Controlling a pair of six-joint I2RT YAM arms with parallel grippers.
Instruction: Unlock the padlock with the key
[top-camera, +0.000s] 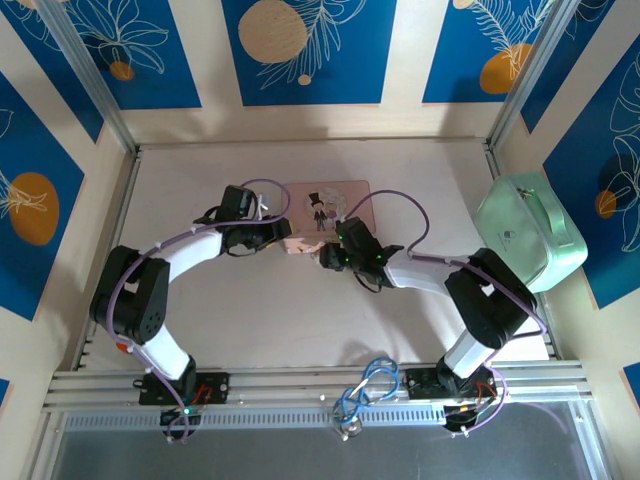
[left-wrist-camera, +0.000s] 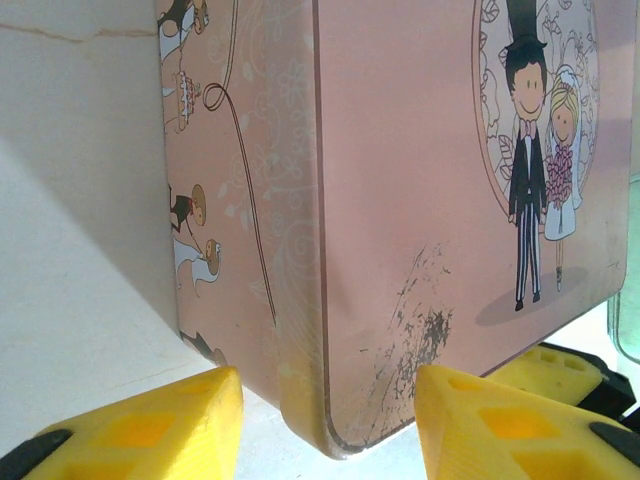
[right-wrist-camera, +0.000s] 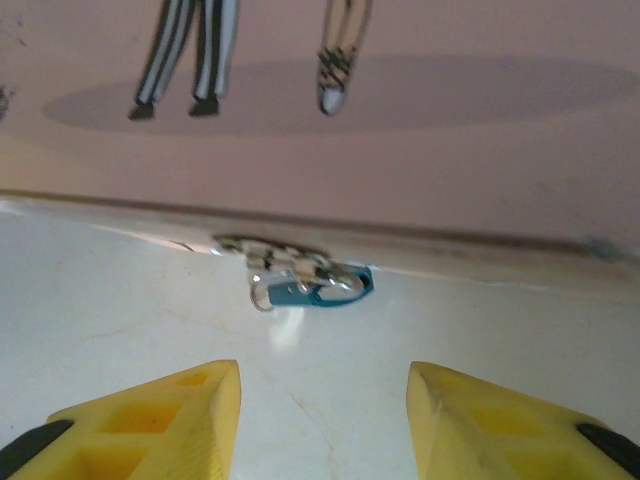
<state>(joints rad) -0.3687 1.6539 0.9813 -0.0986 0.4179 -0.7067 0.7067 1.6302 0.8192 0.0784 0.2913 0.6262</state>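
The padlock (right-wrist-camera: 322, 290), tiny and teal-blue, hangs from the metal clasp on the front side of the pink illustrated tin box (right-wrist-camera: 400, 180). Silvery metal bits and a small ring (right-wrist-camera: 262, 296) sit at its left end; I cannot tell whether one of them is the key. My right gripper (right-wrist-camera: 320, 372) is open and empty, a short way in front of the padlock. My left gripper (left-wrist-camera: 328, 380) is open around the box's rounded near corner (left-wrist-camera: 340, 420), with a gap on both sides. From above, both grippers (top-camera: 285, 240) (top-camera: 326, 256) meet at the box's (top-camera: 322, 205) front edge.
A mint-green case (top-camera: 530, 232) stands at the right wall beside the right arm. The right gripper's yellow finger (left-wrist-camera: 555, 368) shows past the box in the left wrist view. Bare white table (top-camera: 290, 310) lies between the arms and the box.
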